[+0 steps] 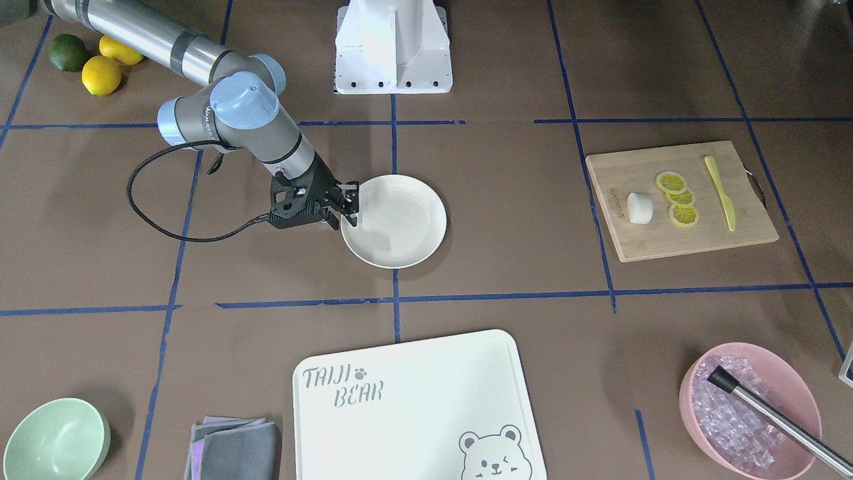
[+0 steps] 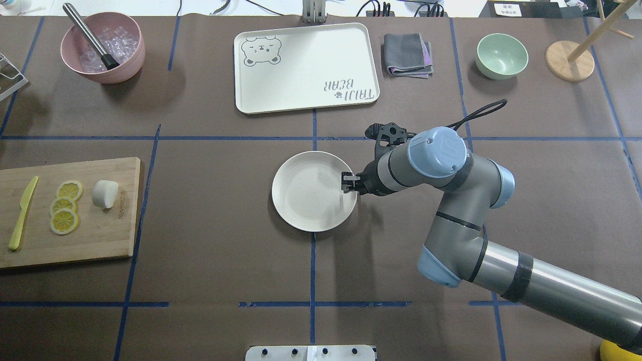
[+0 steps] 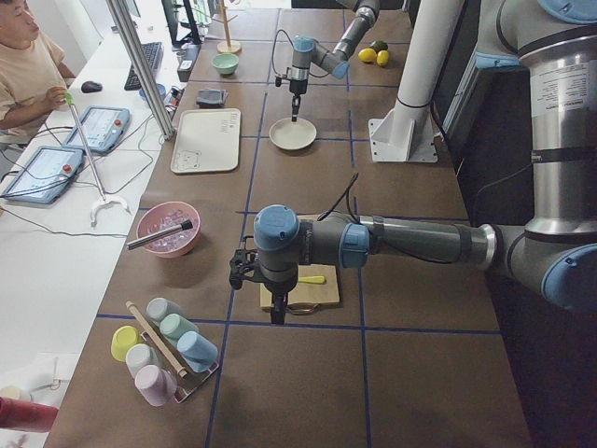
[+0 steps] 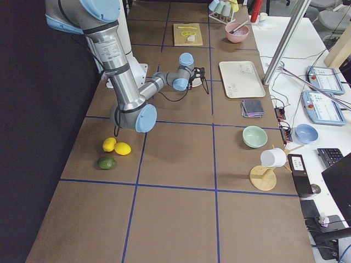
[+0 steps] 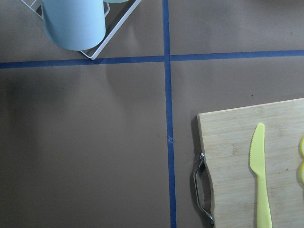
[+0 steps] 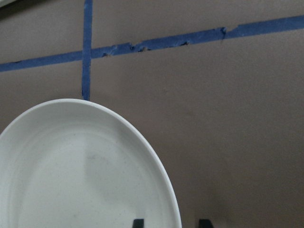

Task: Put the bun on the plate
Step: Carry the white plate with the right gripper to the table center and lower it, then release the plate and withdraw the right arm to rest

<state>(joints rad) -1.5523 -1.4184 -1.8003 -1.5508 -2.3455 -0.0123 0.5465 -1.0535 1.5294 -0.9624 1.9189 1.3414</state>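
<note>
The bun [image 2: 105, 193] is a small white lump lying on a wooden cutting board [image 2: 95, 235] at the table's left end, beside lemon slices; it also shows in the front view as the bun [image 1: 640, 208]. The plate [image 2: 306, 198] is round, cream-white and bare, at the table's middle. My right gripper [image 2: 349, 181] is open at the plate's right rim, and in the right wrist view the rim [image 6: 161, 175] runs between its two fingertips. My left gripper [image 3: 277, 315] hangs over the board's outer end. It shows only in the exterior left view, so I cannot tell its state.
A yellow knife [image 2: 22, 213] and lemon slices [image 2: 64, 205] share the board. At the far side stand a pink bowl of ice [image 2: 103, 47], the bear board [image 2: 306, 67], a grey cloth [image 2: 407, 55], a green bowl [image 2: 501, 55] and a wooden stand [image 2: 569, 60].
</note>
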